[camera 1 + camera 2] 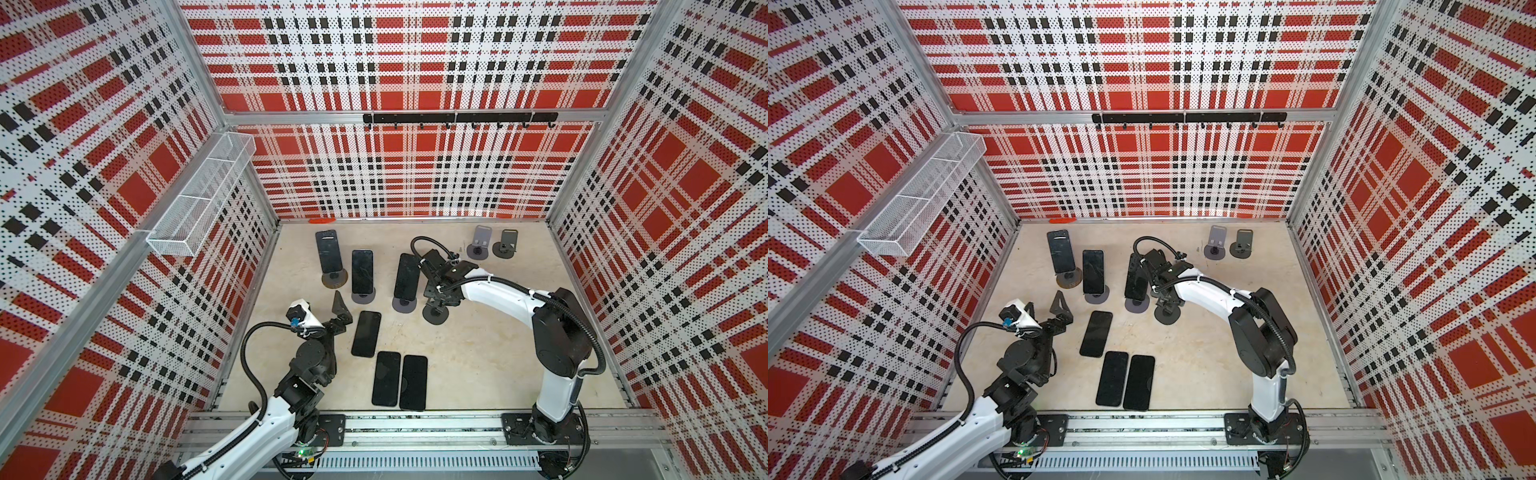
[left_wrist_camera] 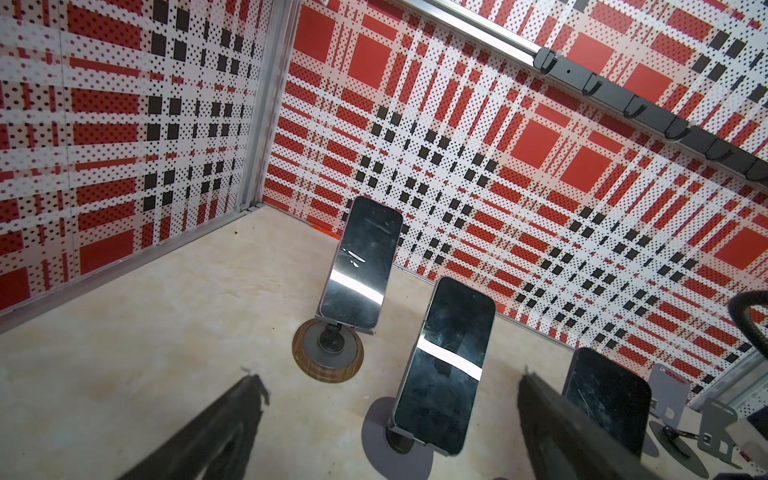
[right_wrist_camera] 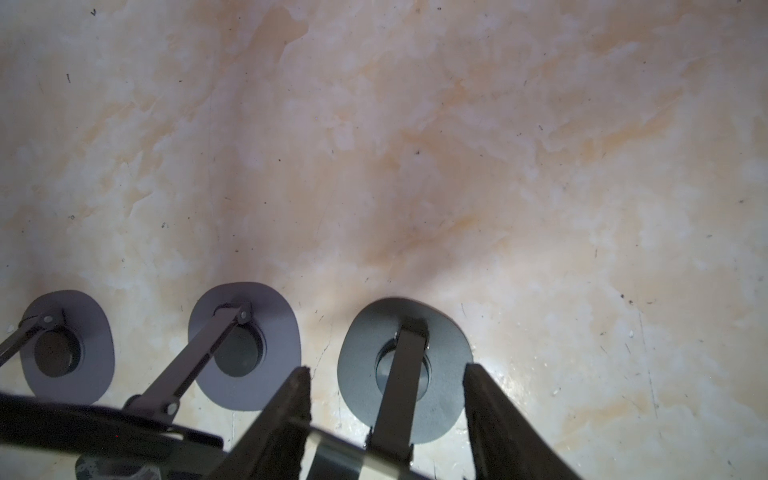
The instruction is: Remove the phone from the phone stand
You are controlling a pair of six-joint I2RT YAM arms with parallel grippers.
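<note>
My right gripper (image 1: 437, 291) reaches over the rightmost stand of the row, whose round grey base (image 1: 435, 314) shows under it. In the right wrist view the gripper (image 3: 386, 368) is closing on the empty stand: its dark fingers (image 3: 297, 399) are at the two sides near the top edge. The phone stand's arm (image 3: 405, 386) and base (image 3: 361, 374) lie beyond it. In both top views the gripper hides the upper part of this stand. My left gripper (image 1: 1044, 307) (image 2: 388, 376) hangs open and empty at the left, short of the row.
Three dark phones lean on stands (image 1: 329, 257) (image 1: 362, 272) (image 1: 407, 276) left of the one at my right gripper. Three phones lie flat (image 1: 366, 333) (image 1: 386, 378) (image 1: 413, 382) on the beige floor. Two empty stands (image 1: 480, 245) (image 1: 505, 245) are at the back right. Plaid walls enclose the floor.
</note>
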